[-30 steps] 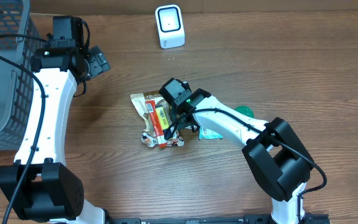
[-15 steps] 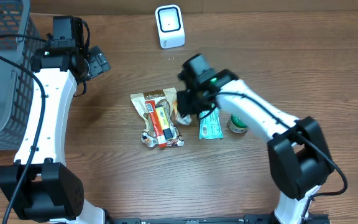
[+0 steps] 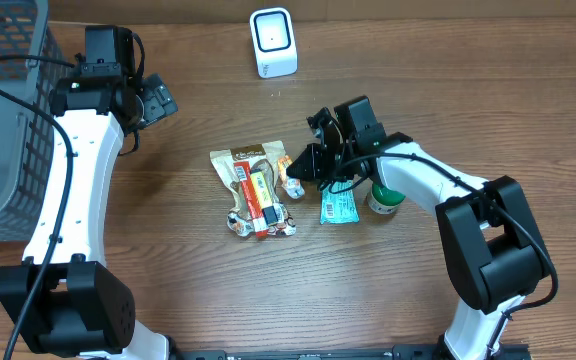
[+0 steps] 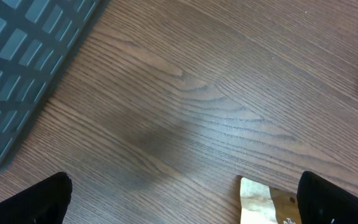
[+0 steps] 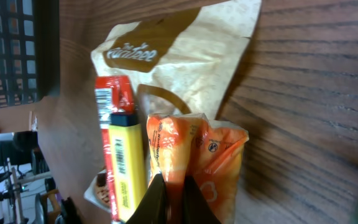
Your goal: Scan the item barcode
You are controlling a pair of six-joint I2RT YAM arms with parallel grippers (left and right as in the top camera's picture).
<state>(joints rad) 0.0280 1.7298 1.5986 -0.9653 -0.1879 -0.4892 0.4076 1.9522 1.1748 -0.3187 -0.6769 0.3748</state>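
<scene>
Orange snack packet (image 5: 194, 155) is now pinched in my right gripper (image 5: 169, 199), which a second ago sat over the brown pouch (image 3: 240, 160) and has swung just right of it. My left gripper (image 4: 188, 202) hangs spread wide, up-left of the pouch. I count one pouch, one red bar and one yellow bar (image 3: 256, 195) on it, one teal packet (image 3: 337, 207) and one green-lidded jar (image 3: 384, 200) to its right, and one white scanner (image 3: 272, 42) beyond.

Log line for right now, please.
right pincer: shut on orange packet | left pincer: open, empty | scanner: packet not yet presented
</scene>
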